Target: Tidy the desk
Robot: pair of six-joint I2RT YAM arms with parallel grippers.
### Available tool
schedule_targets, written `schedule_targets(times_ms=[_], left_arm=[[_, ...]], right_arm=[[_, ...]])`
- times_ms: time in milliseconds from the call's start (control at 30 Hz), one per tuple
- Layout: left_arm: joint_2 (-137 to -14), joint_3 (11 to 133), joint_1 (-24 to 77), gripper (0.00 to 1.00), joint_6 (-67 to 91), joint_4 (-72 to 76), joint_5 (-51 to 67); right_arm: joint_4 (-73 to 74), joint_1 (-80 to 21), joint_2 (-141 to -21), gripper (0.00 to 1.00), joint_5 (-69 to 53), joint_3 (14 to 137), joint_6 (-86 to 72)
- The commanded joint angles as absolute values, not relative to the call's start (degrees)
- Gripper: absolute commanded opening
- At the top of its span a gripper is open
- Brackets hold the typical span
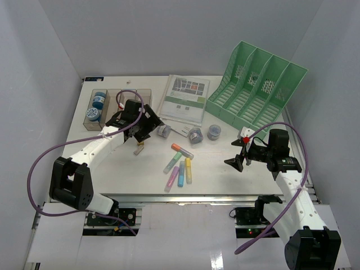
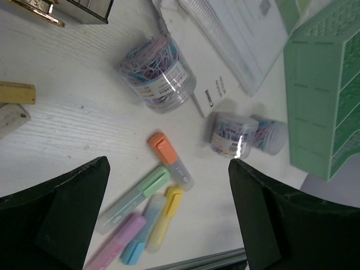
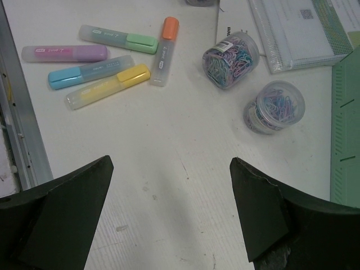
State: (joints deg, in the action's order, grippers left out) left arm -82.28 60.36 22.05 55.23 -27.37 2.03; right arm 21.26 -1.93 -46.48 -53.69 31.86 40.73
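Observation:
The white desk (image 1: 112, 163) carries several pastel highlighters (image 1: 180, 166) lying loose near its front middle. Three jars of coloured paper clips stand behind them: one (image 1: 163, 130) beside my left gripper (image 1: 140, 135), two (image 1: 196, 135) (image 1: 214, 132) further right. My left gripper (image 2: 169, 162) is open and holds nothing; it hovers to the left of the orange highlighter (image 2: 179, 171), with the nearest jar (image 2: 157, 70) ahead. At the right, my right gripper (image 1: 235, 153) (image 3: 170, 160) stands open above bare tabletop, empty, with the highlighters (image 3: 107, 84) and two jars (image 3: 230, 59) (image 3: 274, 107) in front of it.
A green four-slot file rack (image 1: 256, 90) stands at the back right. A booklet (image 1: 184, 100) lies at the back middle. A smoky tray (image 1: 136, 95) at the back left holds two blue jars (image 1: 99, 99). A small tan block (image 1: 138, 150) lies under the left gripper.

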Motion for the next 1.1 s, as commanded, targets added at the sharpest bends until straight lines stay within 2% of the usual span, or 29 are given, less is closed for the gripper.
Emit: schedule_targets(times_ms=[0, 400, 767, 1067], left_arm=[[-81.0, 59.5, 24.4, 0.95, 71.9, -23.9, -5.7], [-93.0, 65.3, 26.4, 0.92, 81.8, -24.1, -8.8], [-103.1, 70.1, 26.5, 0.87, 82.8, -25.8, -9.6], [-105.5, 71.3, 26.6, 0.66, 82.0, -25.7, -10.5]], right_arm=[[21.6, -1.2, -46.7, 0.91, -54.5, 32.2, 41.1], [22.4, -0.8, -47.1, 0.91, -55.1, 32.6, 41.6], [23.2, -0.7, -47.6, 0.91, -55.5, 32.8, 42.1], [23.6, 1.1, -47.7, 0.91, -56.1, 32.9, 42.3]])
